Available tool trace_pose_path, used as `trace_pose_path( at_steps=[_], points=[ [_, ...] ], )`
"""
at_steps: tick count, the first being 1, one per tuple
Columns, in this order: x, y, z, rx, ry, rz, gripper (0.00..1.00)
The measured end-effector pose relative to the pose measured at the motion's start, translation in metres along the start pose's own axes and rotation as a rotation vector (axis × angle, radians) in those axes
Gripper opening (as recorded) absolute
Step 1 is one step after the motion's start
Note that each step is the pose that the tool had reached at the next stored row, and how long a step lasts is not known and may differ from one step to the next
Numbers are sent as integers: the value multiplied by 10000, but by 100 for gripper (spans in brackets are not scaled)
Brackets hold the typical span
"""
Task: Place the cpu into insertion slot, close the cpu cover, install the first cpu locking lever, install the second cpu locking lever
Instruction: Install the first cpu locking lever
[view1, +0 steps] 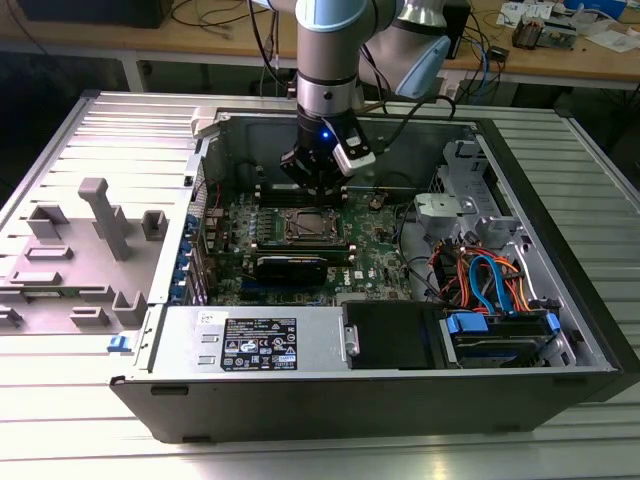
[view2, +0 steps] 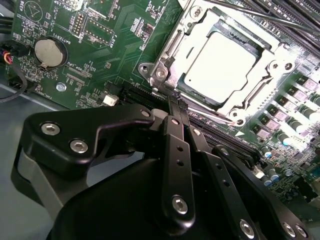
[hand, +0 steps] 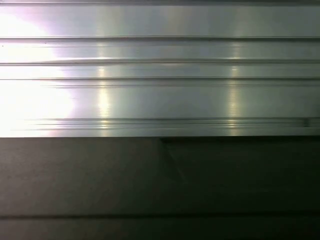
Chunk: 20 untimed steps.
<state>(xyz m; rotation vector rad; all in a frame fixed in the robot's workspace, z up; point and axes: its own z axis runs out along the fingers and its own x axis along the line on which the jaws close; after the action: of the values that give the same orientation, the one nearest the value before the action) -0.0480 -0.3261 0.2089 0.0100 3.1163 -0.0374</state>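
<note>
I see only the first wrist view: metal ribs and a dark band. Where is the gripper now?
Observer: In the exterior view the gripper hangs inside the open computer case, above the green board.
Operator: Is the cpu in?
Observer: In the second wrist view the cpu lies in the insertion slot, with the cpu cover down around it.
Operator: And the fingers?
Observer: The fingers are together, their tips beside the cover's edge.

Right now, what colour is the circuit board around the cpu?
Green, clearest in the second wrist view.

Ribbed aluminium table, open computer case and grey fixture tray on it.
</note>
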Motion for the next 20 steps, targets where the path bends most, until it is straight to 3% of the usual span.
trace_pose_path(
  at_steps=[20],
  points=[
    [-11,-29,29,2,3,0,11]
  ],
)
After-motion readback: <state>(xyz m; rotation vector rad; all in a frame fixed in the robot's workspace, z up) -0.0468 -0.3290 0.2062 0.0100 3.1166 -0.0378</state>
